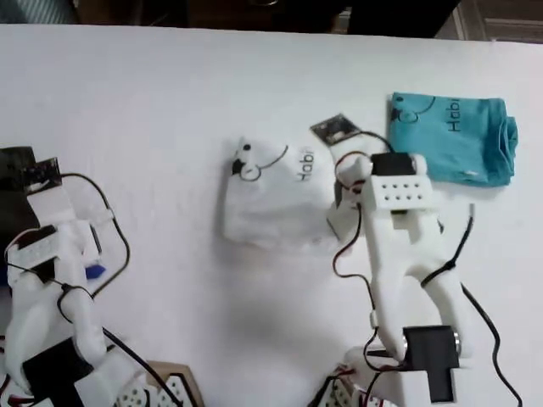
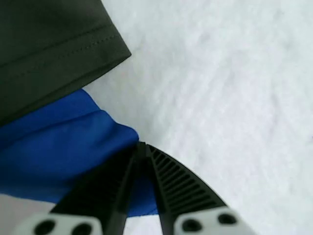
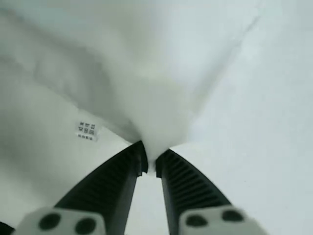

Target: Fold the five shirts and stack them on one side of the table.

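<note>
The white desk (image 1: pixel 170 102) carries everything, and the white shirt (image 1: pixel 276 199) near its middle serves as the landmark.

The right arm (image 1: pixel 399 254) rises from the near edge of the desk and ends at the white shirt's right edge. The left arm (image 1: pixel 47 288) stands well to the left of the white shirt, near the desk's left side.

The white shirt is a loosely bunched, partly folded bundle with a dark printed figure on top. The teal shirt (image 1: pixel 450 140) is folded flat, lying to the right of the white shirt and a little farther back, apart from it. The black shirt (image 2: pixel 49 44) lies far left of the white shirt, beside the left arm, and overlaps the blue shirt (image 2: pixel 54 152).

The right pincer (image 3: pixel 151 159) pinches a fold of the white shirt, and the cloth rises in a ridge from between its tips. The left pincer (image 2: pixel 142 149) has its tips pressed together at the blue shirt's edge. I cannot tell whether any cloth is caught between them.

The right arm's small dark wrist camera shows just behind the white shirt's right corner. A tiny printed label (image 3: pixel 86 131) sits on the white cloth near the right pincer.
</note>
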Controlling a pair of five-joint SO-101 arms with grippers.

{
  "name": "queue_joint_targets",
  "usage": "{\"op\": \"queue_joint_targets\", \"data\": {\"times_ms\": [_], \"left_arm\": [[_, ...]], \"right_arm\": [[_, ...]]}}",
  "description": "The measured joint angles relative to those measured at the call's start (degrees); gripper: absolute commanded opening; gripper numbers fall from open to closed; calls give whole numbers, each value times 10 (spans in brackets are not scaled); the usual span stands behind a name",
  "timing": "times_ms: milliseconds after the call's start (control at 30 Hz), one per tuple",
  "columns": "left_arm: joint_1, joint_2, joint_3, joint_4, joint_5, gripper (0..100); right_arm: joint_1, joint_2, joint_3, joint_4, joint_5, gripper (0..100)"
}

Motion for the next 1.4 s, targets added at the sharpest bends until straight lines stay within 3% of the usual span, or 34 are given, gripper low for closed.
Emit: {"op": "queue_joint_targets", "data": {"times_ms": [200,433,700,1267,1400], "left_arm": [[0,0,0,0,0,27],[0,0,0,0,0,27],[0,0,0,0,0,27],[0,0,0,0,0,27],[0,0,0,0,0,27]], "right_arm": [[-18,0,51,-49,0,226],[-37,0,25,11,0,196],[-143,0,46,-9,57,191],[-132,23,144,-173,68,190],[-113,71,127,-184,67,78]]}}
